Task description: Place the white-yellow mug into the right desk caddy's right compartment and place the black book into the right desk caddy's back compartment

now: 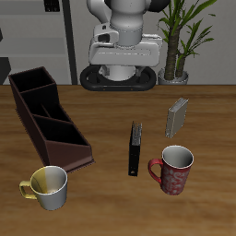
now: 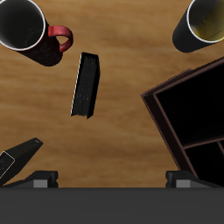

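Observation:
The white-yellow mug (image 1: 48,186) stands upright near the table's front edge, just in front of the right desk caddy (image 1: 70,152); it also shows in the wrist view (image 2: 203,22). The caddy is empty, and its tallest end section (image 1: 29,81) is the farthest back. The black book (image 1: 135,147) stands upright mid-table; it shows in the wrist view (image 2: 85,84) beside the caddy's wall (image 2: 162,127). My gripper (image 2: 112,181) is open and empty, held high above the table near the robot's body (image 1: 120,46), apart from everything.
A dark red speckled mug (image 1: 175,169) stands near the front edge beside the black book; it also shows in the wrist view (image 2: 22,31). A grey book (image 1: 178,116) stands farther back. A potted plant (image 1: 184,37) is behind the table.

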### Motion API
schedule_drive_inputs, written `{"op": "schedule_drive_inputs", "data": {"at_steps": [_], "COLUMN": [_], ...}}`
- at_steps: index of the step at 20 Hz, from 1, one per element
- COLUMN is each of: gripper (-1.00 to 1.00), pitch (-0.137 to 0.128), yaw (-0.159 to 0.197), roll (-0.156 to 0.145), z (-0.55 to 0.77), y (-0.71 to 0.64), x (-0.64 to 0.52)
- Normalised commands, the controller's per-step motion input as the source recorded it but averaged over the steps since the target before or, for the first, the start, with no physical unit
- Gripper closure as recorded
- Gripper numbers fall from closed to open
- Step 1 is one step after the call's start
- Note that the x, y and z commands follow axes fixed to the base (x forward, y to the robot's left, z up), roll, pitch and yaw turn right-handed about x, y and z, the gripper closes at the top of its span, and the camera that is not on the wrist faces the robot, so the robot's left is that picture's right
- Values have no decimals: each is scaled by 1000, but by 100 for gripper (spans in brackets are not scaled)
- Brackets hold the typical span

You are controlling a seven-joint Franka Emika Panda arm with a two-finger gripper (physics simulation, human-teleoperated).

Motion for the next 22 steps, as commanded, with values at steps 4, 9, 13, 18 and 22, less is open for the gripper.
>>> {"op": "schedule_drive_inputs", "data": {"at_steps": [4,9,13,18,22], "gripper": [-100,-100,-100,-100,-100], "pitch": [-38,-42,-8,-7,-60], "yaw": [39,37,-13,15,40], "roll": [-10,7,-24,-28,-30], "z": [210,228,158,45,16], "y": [-127,-250,-348,-283,-292], "x": [270,460,430,364,313]}}
